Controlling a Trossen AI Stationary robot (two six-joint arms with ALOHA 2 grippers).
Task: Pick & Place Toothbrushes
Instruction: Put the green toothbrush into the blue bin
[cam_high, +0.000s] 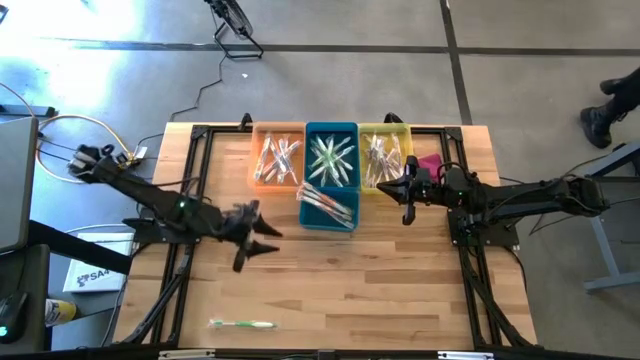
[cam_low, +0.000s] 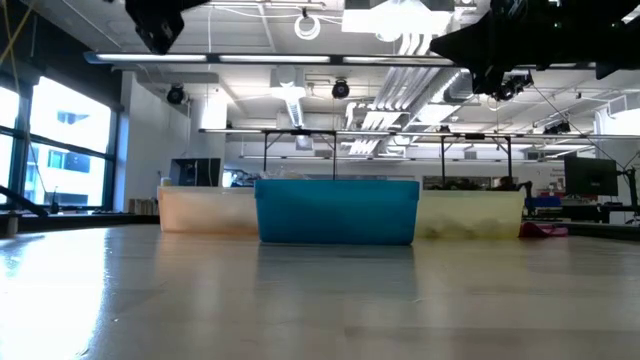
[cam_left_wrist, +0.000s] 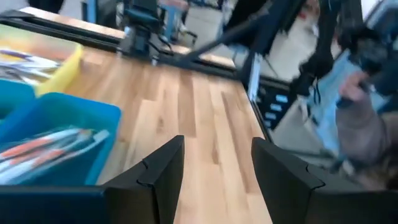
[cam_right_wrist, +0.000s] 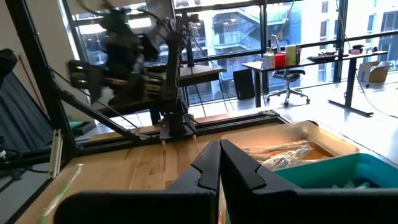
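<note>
Wrapped toothbrushes fill an orange bin (cam_high: 278, 156), a blue bin (cam_high: 332, 153) and a yellow bin (cam_high: 384, 155) at the table's far side. More lie in a second blue bin (cam_high: 328, 207) just in front of them. One green-handled toothbrush (cam_high: 242, 323) lies flat on the table near the front edge; the right wrist view shows this toothbrush (cam_right_wrist: 62, 182) too. My left gripper (cam_high: 270, 240) hovers open over bare wood, left of the front blue bin (cam_left_wrist: 59, 127), its fingers (cam_left_wrist: 160, 174) holding nothing. My right gripper (cam_high: 407, 203) is shut and empty, to the right of the front blue bin.
A pink cloth (cam_high: 430, 162) lies right of the yellow bin. Black frame rails run along the table's left and right sides. Bare wood stretches between the bins and the front edge. A person (cam_left_wrist: 367, 118) is beyond the table's right edge.
</note>
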